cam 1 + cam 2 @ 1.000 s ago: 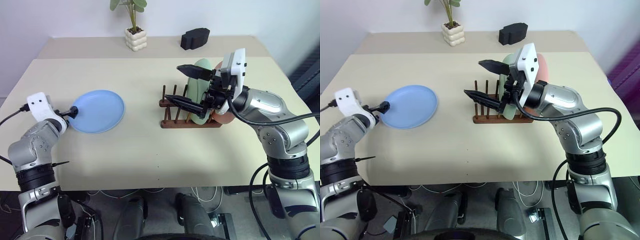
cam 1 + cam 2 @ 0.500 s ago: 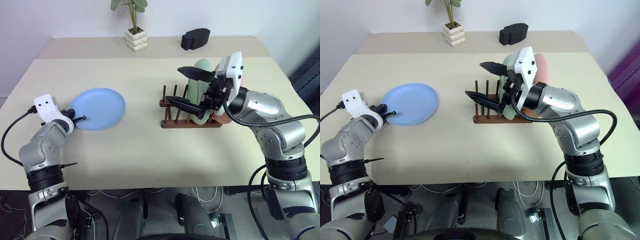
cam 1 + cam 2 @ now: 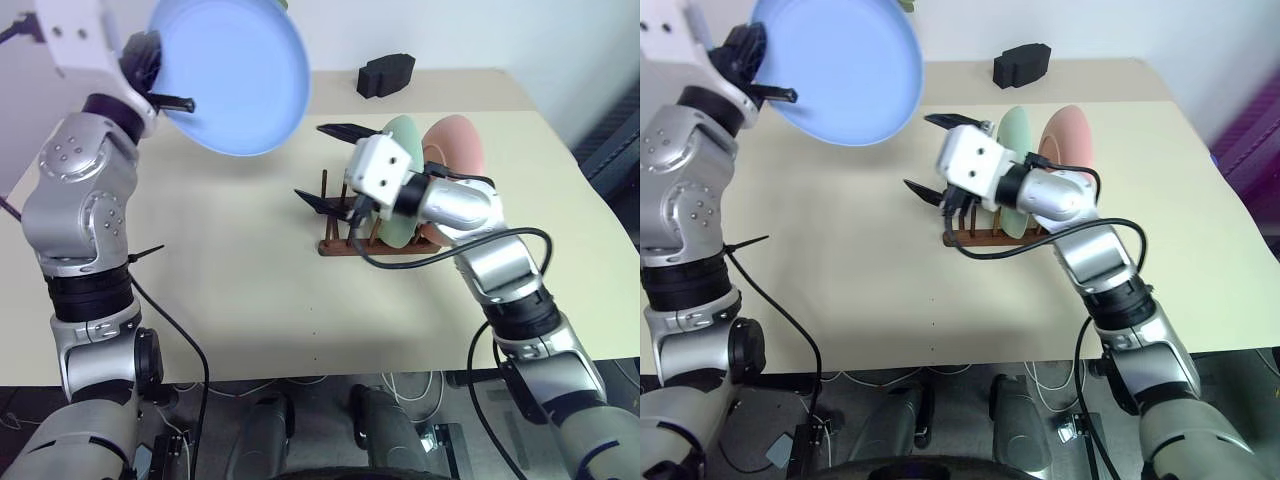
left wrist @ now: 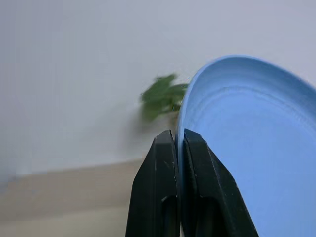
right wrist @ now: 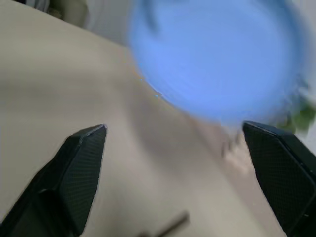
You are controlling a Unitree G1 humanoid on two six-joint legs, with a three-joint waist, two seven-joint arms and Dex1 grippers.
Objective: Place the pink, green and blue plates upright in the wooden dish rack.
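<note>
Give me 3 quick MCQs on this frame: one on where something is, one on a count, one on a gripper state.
1. Where is the blue plate?
A. Flat on the table
B. In the air, pinched at its rim by the left gripper
C. In the rack

2. How many plates stand in the wooden dish rack?
A. None
B. Two
C. Three

3. How is the right gripper?
A. Open, holding nothing
B. Shut on the green plate
C. Shut on the rack

Key: 1 B, the fingers clamp the rim. 2 B, the green plate and the pink plate. 3 A, its fingers are spread, with nothing between them.
</note>
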